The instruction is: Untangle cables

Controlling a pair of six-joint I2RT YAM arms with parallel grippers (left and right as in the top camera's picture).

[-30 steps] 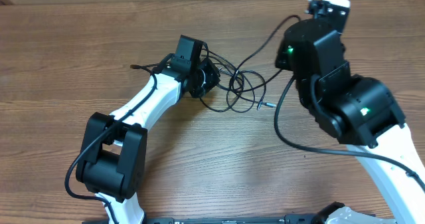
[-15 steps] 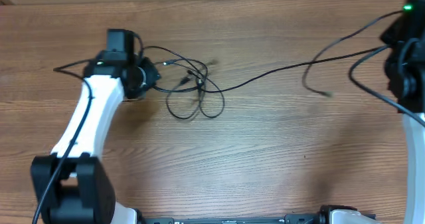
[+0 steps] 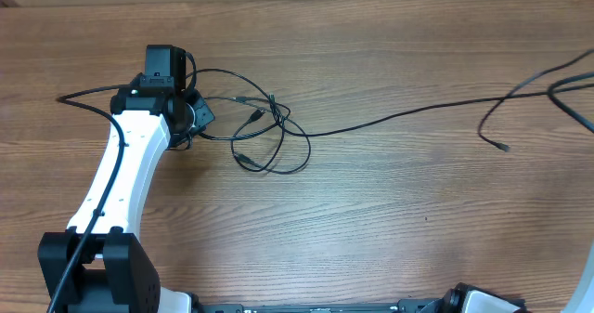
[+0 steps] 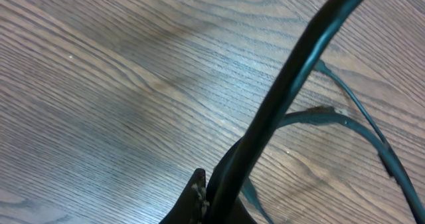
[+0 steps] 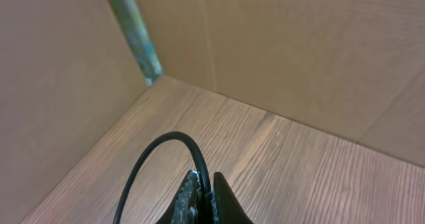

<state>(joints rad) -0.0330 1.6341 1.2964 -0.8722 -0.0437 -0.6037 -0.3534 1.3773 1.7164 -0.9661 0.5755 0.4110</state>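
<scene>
1. Cables. The cables (image 3: 264, 136) lie in a loose tangle of overlapping loops on the counter (image 3: 371, 229). The tangle sits left of centre, closer to the far edge than to the near edge. One long cable (image 3: 399, 116) leaves the tangle and runs across the counter towards the far right corner, passing out of view at the right edge. A free end with a small plug (image 3: 502, 147) lies near the right edge, well apart from the tangle.

2. Left gripper. The left gripper (image 3: 190, 116) sits at the left side of the tangle, touching it. In the left wrist view the fingers are pressed together on a gripped cord (image 4: 285, 91). This cord rises from between the fingertips towards the upper right of that view. Two further thin strands of the tangle lie on the wood behind it.

3. Right gripper. The right gripper (image 5: 202, 196) is outside the overhead view. In the right wrist view its fingers are closed, pinching a cable loop (image 5: 159, 159) that arches up and to the left of the fingertips. Beyond the fingertips the counter meets a cardboard wall (image 5: 299, 51) at a corner. A green post (image 5: 136, 34) stands in that corner.
</scene>
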